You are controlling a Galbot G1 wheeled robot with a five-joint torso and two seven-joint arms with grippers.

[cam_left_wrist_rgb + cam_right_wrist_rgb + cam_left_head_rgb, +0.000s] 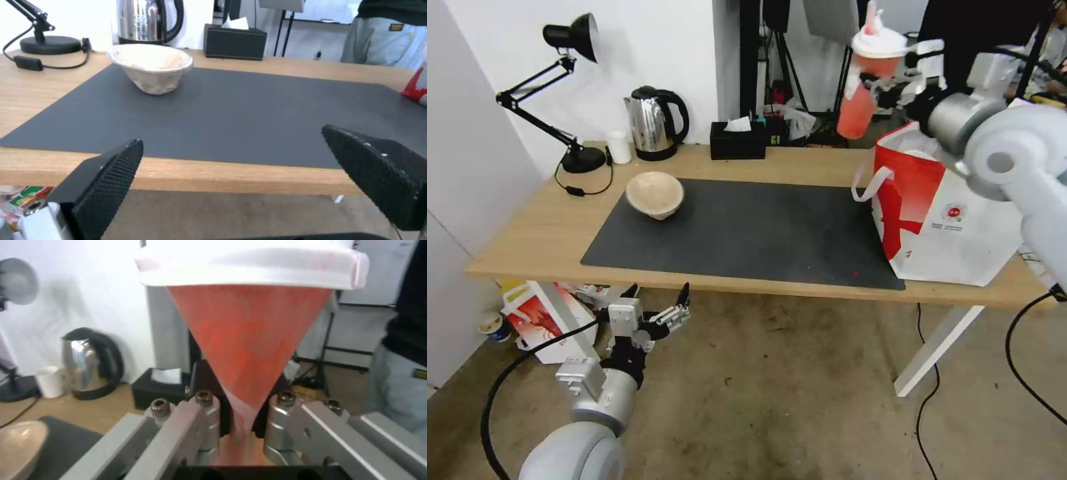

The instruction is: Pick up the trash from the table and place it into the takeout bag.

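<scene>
The left gripper (654, 293) hangs idle in front of and slightly above the front edge of the table (547, 240), its black textured fingers (111, 176) spread wide apart and empty. Beyond it, on the far-left part of the dark grey mat (747, 227), sits the beige paper-pulp bowl (655, 194), upright and well apart from both grippers. It is judged light, moderately stiff and rough-surfaced, so a pinch across the rim wall should hold without slipping, though hard pressure could crumple it. At the right end of the table stands the white and red takeout bag (940, 220), mouth open upward; its sides look soft and may fold if knocked. Farther back and raised above the bag's far-left corner, the right gripper (875, 85) pinches the translucent red drink cup (864, 80), tilted, with its white lid (879, 43) uppermost. In the right wrist view the thin wall visibly collapses between the closed pads (209, 426), so the cup is judged light, flexible and easily crushed. The lid may pop off under squeeze. At the back stand a steel kettle (654, 123), a black tissue box (737, 139) and a black desk lamp (560, 87).
</scene>
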